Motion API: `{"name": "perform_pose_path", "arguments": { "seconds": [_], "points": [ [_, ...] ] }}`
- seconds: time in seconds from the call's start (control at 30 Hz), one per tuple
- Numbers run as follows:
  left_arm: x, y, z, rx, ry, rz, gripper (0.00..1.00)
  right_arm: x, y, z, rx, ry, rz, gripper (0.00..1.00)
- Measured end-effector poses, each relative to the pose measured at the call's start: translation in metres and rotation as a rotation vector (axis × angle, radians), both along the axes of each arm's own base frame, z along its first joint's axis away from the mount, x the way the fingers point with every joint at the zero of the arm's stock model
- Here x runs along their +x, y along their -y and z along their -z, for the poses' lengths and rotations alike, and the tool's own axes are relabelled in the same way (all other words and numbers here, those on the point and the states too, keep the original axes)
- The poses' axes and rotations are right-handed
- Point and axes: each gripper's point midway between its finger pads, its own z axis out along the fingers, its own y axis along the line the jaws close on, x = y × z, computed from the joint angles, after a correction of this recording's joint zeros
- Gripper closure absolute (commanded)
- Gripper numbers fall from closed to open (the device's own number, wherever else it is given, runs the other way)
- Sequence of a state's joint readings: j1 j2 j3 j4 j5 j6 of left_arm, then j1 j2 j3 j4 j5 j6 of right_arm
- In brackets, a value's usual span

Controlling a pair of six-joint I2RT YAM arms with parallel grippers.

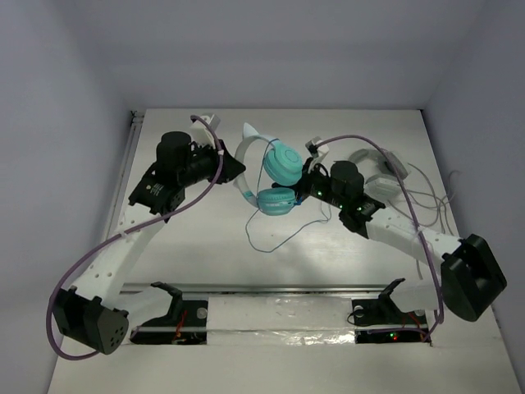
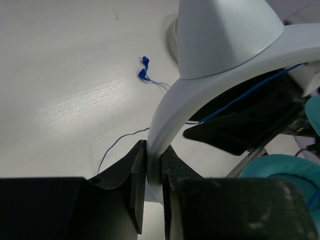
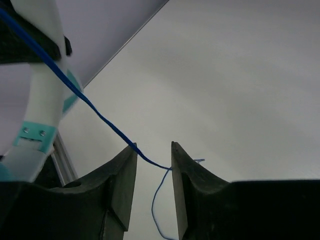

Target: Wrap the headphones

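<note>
Wrapping is looking barely begun; the left claw (image 2: 154, 150) is clamping the pale headband (image 2: 225, 65) of the headphones (image 1: 279, 176), keeping them right at its fingertips; the right claw (image 3: 152, 150) is standing unclosed, the blue cord (image 3: 100, 116) running between its fingers; beneath it, slack is lying unwound on the bench (image 2: 65, 75).

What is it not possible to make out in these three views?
Top external: the right gripper fingers, hidden behind the ear cups.
Right wrist: the lower cord, cut off by the bottom edge.
Left wrist: the ear cups of the headphones, cut off by the right edge and the left gripper.
</note>
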State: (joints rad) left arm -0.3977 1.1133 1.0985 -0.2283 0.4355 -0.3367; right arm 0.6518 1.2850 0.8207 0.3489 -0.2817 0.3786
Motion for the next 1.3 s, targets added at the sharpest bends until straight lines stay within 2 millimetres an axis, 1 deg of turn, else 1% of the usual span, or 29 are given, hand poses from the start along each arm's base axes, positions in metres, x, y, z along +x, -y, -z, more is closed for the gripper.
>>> {"name": "perform_pose_path", "arguments": {
  "seconds": [0.03, 0.13, 0.17, 0.23, 0.33, 0.37, 0.43, 0.53, 0.63, 0.73, 0.87, 1.03, 1.13, 1.17, 1.27, 1.3],
  "points": [
    [0.0, 0.0, -0.004, -0.01, 0.0, -0.004, 1.0, 0.0, -0.002, 0.005, 0.01, -0.004, -0.01, 0.58],
    [0.002, 0.002, -0.023, -0.04, 0.026, -0.011, 1.0, 0.007, -0.013, 0.023, 0.022, -0.025, -0.036, 0.51],
    [0.002, 0.002, -0.03, -0.05, 0.033, -0.013, 1.0, 0.01, -0.016, 0.03, 0.023, -0.038, -0.037, 0.42],
    [0.003, 0.003, -0.041, -0.069, 0.047, -0.016, 1.0, 0.016, -0.021, 0.044, 0.021, -0.063, -0.036, 0.36],
    [0.003, 0.004, -0.052, -0.094, 0.056, -0.021, 1.0, 0.022, -0.027, 0.065, 0.015, -0.098, -0.034, 0.33],
    [0.003, 0.004, -0.054, -0.1, 0.055, -0.023, 1.0, 0.023, -0.028, 0.067, 0.015, -0.1, -0.033, 0.32],
    [0.003, 0.004, -0.057, -0.108, 0.053, -0.028, 1.0, 0.028, -0.032, 0.08, 0.021, -0.125, -0.03, 0.32],
    [0.005, 0.002, -0.062, -0.117, 0.055, -0.05, 1.0, 0.032, -0.038, 0.09, 0.044, -0.143, -0.036, 0.32],
    [0.007, 0.001, -0.069, -0.133, 0.058, -0.068, 1.0, 0.032, -0.048, 0.101, 0.069, -0.154, -0.05, 0.33],
    [0.008, 0.001, -0.076, -0.153, 0.057, -0.086, 1.0, 0.024, -0.064, 0.116, 0.08, -0.177, -0.07, 0.34],
    [0.009, -0.001, -0.085, -0.176, 0.058, -0.109, 1.0, 0.016, -0.078, 0.133, 0.111, -0.207, -0.089, 0.41],
    [0.013, -0.006, -0.1, -0.194, 0.079, -0.152, 1.0, 0.009, -0.086, 0.158, 0.137, -0.26, -0.128, 0.41],
    [0.015, -0.008, -0.109, -0.205, 0.098, -0.172, 1.0, 0.0, -0.088, 0.169, 0.137, -0.284, -0.139, 0.41],
    [0.016, -0.009, -0.112, -0.211, 0.102, -0.177, 1.0, -0.001, -0.088, 0.169, 0.137, -0.285, -0.141, 0.42],
    [0.018, -0.008, -0.118, -0.227, 0.106, -0.184, 1.0, -0.007, -0.093, 0.171, 0.147, -0.296, -0.162, 0.47],
    [0.019, -0.008, -0.12, -0.23, 0.106, -0.186, 1.0, -0.009, -0.095, 0.171, 0.151, -0.299, -0.17, 0.55]
  ]
}}
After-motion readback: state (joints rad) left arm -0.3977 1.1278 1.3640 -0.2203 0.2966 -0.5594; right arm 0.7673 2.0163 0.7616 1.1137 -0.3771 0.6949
